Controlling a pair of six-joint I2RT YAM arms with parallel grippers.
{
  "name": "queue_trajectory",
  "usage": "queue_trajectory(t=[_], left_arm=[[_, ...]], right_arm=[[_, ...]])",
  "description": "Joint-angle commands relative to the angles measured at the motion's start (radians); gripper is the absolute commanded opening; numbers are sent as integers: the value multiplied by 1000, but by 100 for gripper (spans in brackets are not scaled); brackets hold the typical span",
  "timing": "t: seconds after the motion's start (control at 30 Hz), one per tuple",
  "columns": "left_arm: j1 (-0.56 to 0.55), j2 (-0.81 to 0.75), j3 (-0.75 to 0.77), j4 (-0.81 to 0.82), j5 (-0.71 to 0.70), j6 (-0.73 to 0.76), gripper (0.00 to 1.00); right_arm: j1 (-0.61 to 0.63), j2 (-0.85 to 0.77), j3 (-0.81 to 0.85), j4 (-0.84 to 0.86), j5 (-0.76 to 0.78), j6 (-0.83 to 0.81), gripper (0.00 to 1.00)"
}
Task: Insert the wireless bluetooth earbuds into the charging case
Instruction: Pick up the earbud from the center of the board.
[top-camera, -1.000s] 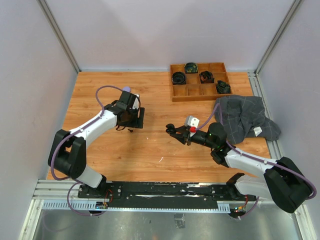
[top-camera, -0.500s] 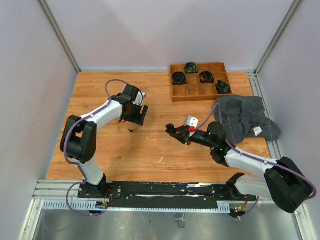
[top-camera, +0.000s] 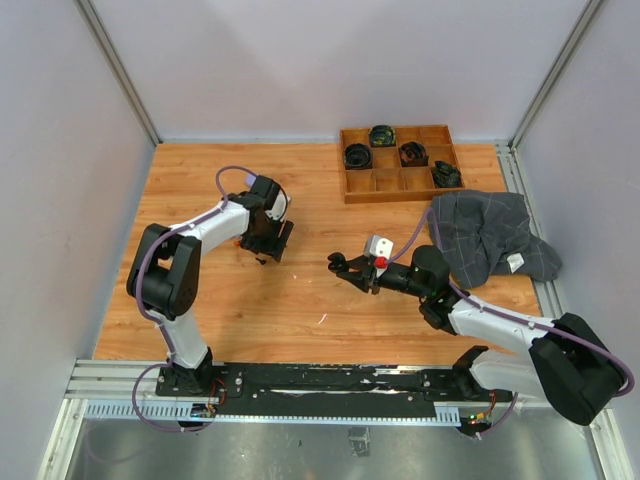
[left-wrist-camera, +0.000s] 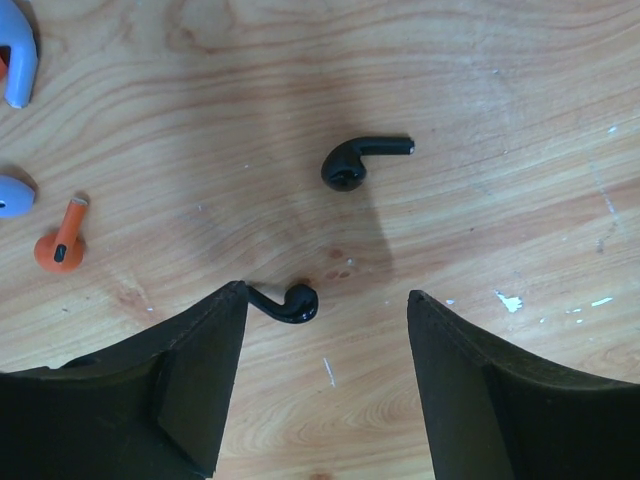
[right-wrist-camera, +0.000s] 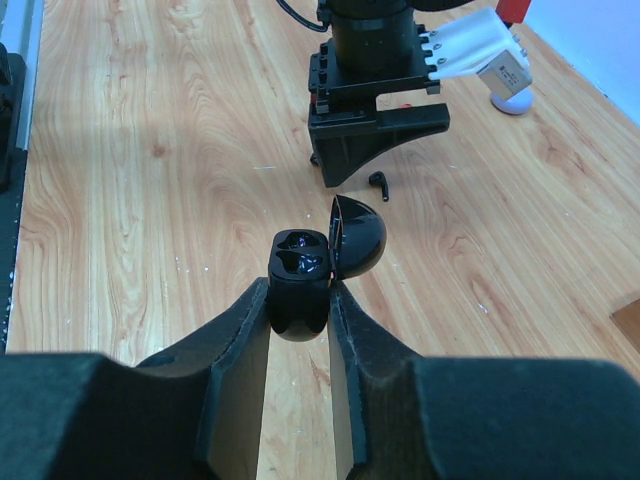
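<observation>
Two black earbuds lie on the wooden table in the left wrist view. One lies ahead of the jaws; the other lies right by the tip of the left finger. My left gripper hangs open just above them with nothing between its jaws. An orange-red earbud and pale lilac pieces lie at the far left. My right gripper is shut on the black charging case, lid flipped open, sockets facing up, held a short way from the left gripper.
A wooden compartment tray with dark coiled items stands at the back right. A grey checked cloth lies at the right edge. A pale round case sits beyond the left gripper. Side walls enclose the table.
My left arm has come down, so its gripper now hangs over the black earbuds, jaws slightly narrower. My right gripper, still holding the case, has shifted a little to the left.
</observation>
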Motion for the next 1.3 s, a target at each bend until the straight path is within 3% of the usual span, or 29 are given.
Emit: queue_trajectory(t=[0.0, 0.27, 0.53, 0.8, 1.07, 1.27], left_arm=[[5, 21, -17, -30, -29, -3, 70], [5, 36, -10, -47, -30, -9, 63], [5, 37, -5, -72, -31, -23, 46], [5, 24, -10, -93, -22, -51, 45], [4, -16, 1, -91, 11, -70, 56], [4, -2, 23, -64, 15, -126, 57]], right_arm=[[14, -2, 34, 15, 0, -21, 1], [17, -1, 35, 15, 2, -22, 1], [17, 4, 36, 14, 1, -23, 1], [18, 7, 37, 13, 1, -23, 1], [19, 11, 40, 10, 0, -24, 1], [21, 9, 40, 6, 0, -26, 1]])
